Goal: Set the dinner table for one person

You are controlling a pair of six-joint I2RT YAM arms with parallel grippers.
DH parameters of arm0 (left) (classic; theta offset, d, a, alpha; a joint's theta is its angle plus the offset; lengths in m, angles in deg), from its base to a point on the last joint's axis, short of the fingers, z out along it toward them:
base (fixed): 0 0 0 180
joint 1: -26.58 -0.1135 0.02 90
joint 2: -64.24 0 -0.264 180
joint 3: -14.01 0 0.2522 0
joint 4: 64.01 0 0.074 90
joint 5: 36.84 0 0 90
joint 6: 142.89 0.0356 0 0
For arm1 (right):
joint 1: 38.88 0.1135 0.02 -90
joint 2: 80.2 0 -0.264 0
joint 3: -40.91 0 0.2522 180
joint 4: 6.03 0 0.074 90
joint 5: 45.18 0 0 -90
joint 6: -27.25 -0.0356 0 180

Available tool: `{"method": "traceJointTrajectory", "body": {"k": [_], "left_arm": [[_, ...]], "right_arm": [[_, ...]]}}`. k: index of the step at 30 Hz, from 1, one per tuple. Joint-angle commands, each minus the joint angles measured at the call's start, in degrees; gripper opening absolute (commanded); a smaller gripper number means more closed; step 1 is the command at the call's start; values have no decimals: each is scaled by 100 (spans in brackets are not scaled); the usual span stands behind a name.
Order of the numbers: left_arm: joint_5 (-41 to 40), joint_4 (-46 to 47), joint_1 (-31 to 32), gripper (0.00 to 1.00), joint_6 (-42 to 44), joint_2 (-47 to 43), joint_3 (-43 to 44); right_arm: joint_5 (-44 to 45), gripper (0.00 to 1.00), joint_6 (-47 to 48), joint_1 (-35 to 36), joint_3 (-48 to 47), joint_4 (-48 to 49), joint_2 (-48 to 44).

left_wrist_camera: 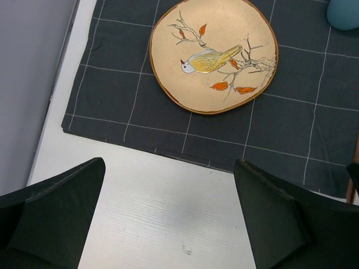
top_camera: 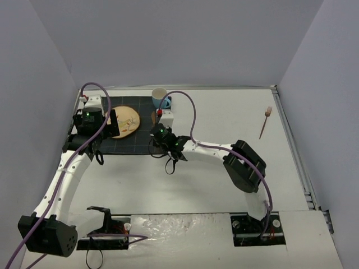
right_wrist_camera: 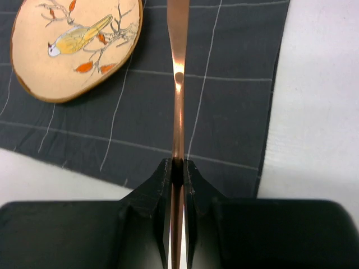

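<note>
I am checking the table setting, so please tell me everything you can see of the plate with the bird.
The plate is round, slightly uneven, cream-tan with a thin brown rim; it looks ceramic. A yellow bird on bare branches with orange leaves is painted on it. It lies flat and empty on the dark grid-lined placemat. Only the placemat touches it.

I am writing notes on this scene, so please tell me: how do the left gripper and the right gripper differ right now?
The left gripper is wide open; the right gripper is shut. The left gripper holds nothing; the right gripper pinches a thin copper utensil. The left gripper hangs over bare table; the right gripper's utensil reaches over the placemat, beside the plate. Both are black.
</note>
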Motion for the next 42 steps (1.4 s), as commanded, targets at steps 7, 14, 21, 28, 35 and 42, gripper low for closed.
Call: {"method": "traceJointTrajectory", "body": {"k": [7,14,21,28,35,42], "left_arm": [[-144,317,-61,97,-100,-181,96],[-124,311,-61,97,-100,-158,102],[-74,295,-61,97,-100,-158,111],[-59,294,-61,97,-100,-167,111],[-44,302,-61,97,-88,-176,111],[-32,284,-61,97,-82,-184,103]], "right_arm": [[929,0,-556,7,-1539,52,1004],[988,0,-645,-101,-1863,-63,1558],[840,0,-585,-228,-2013,-57,1925],[644,0,-731,-293,-1888,-63,2131],[490,17,-555,-298,-1712,-69,1993],[634,56,35,-304,-1513,-66,1236]]}}
